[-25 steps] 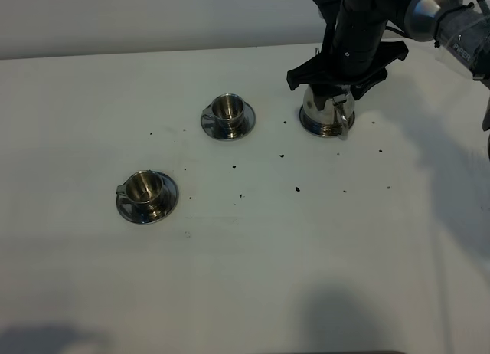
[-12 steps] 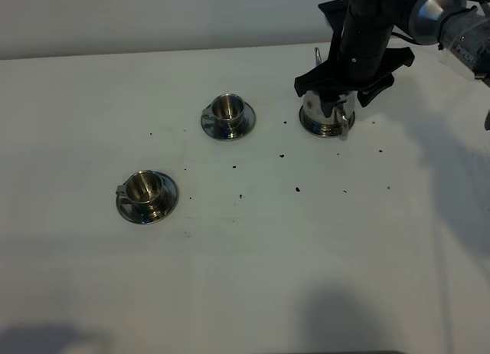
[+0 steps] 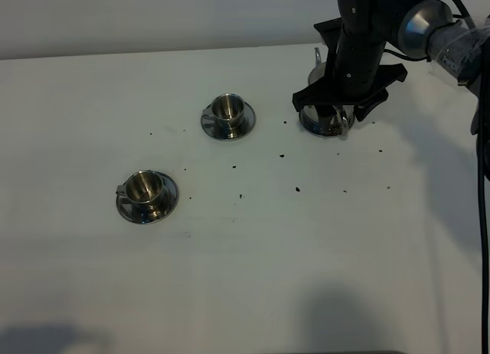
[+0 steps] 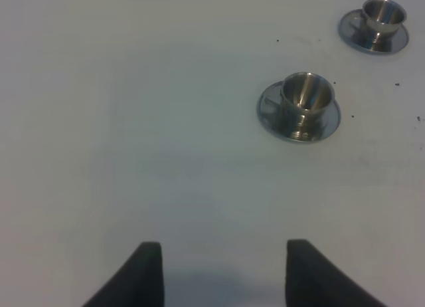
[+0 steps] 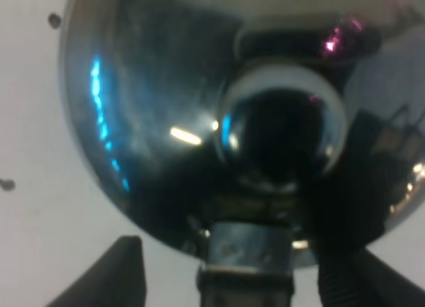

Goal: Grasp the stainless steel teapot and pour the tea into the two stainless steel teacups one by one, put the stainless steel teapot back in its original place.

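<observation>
The stainless steel teapot stands at the back right on its round steel disc, mostly hidden by my right gripper. In the right wrist view the domed lid and knob fill the frame, with the loop handle between the spread fingers; the gripper is open, not touching it. Two stainless steel teacups on saucers stand to the left, one far and one near. My left gripper is open and empty over bare table, with both cups ahead of it.
Small black specks are scattered on the white table between the cups and the teapot. The right arm's cable hangs down the right edge. The table's back edge runs behind the teapot.
My right gripper has come lower over the teapot, hiding more of it. The teapot and cups have not moved.
</observation>
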